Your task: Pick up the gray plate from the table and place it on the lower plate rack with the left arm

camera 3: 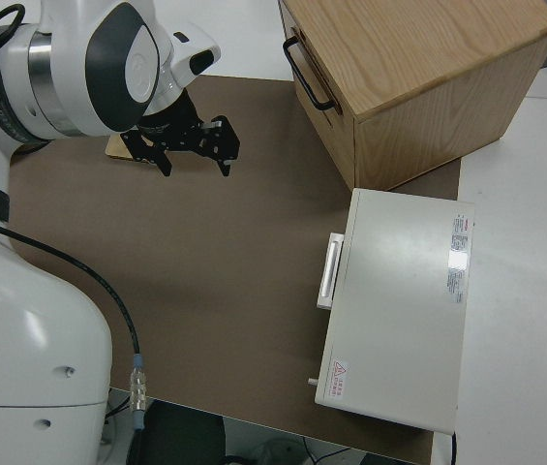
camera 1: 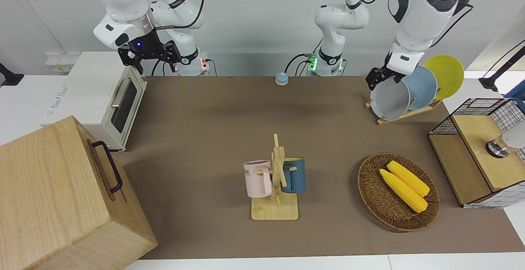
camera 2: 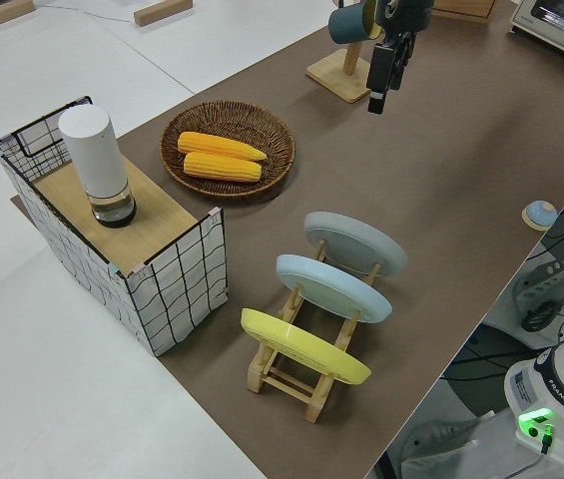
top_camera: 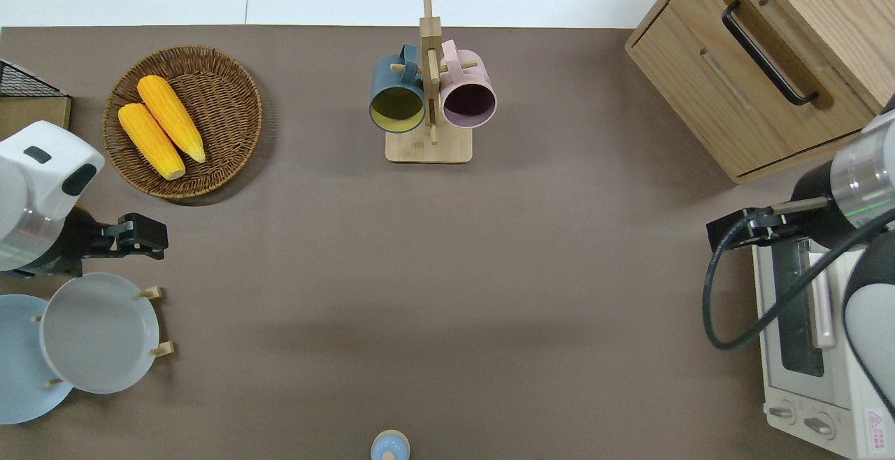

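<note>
— Where is the left gripper point(top_camera: 143, 236) seen?
— It is held up in the air, at the left arm's end of the table. Its wrist is bent so that the black fingers point(camera 1: 372, 82) point down and to the side. The fingers are spread apart, and nothing is held between them.
— And the right arm?
— It is parked. The right gripper point(camera 3: 196, 147) is seen with its fingers apart too, and nothing is held.
</note>
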